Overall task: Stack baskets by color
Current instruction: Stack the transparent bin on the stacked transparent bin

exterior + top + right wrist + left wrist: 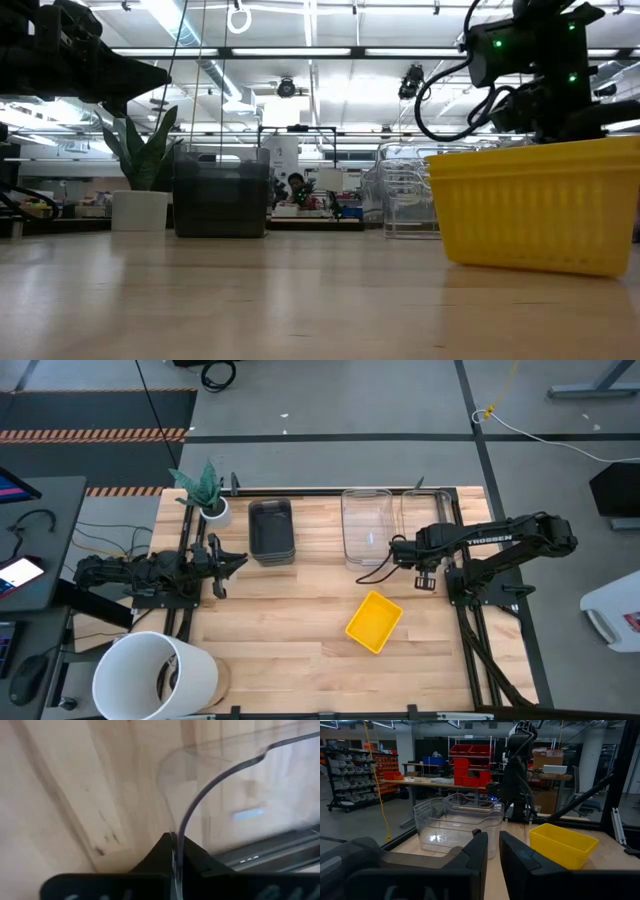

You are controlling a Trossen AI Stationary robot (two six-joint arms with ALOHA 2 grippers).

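A clear basket (367,525) stands at the table's far middle, and a second clear basket (425,510) is just to its right. My right gripper (402,552) points down at the second one's near side and is shut on its rim. Left of them is a dark grey basket (270,530). A yellow basket (374,622) lies on its base nearer the front. My left gripper (225,560) waits at the table's left, level, with a narrow gap between its fingers and nothing in it. My right gripper pinches the clear basket's thin rim (178,831) on its near wall, close to the corner. One finger is inside the basket and one outside. The fingers come from above, pointing steeply down. In the low view the basket (405,195) seems to rest on the table.
A big white bucket (155,675) stands at the near left corner and a small potted plant (212,510) at the far left. A black frame (460,610) runs along the table's sides. Bare wood lies between the yellow basket and the front edge.
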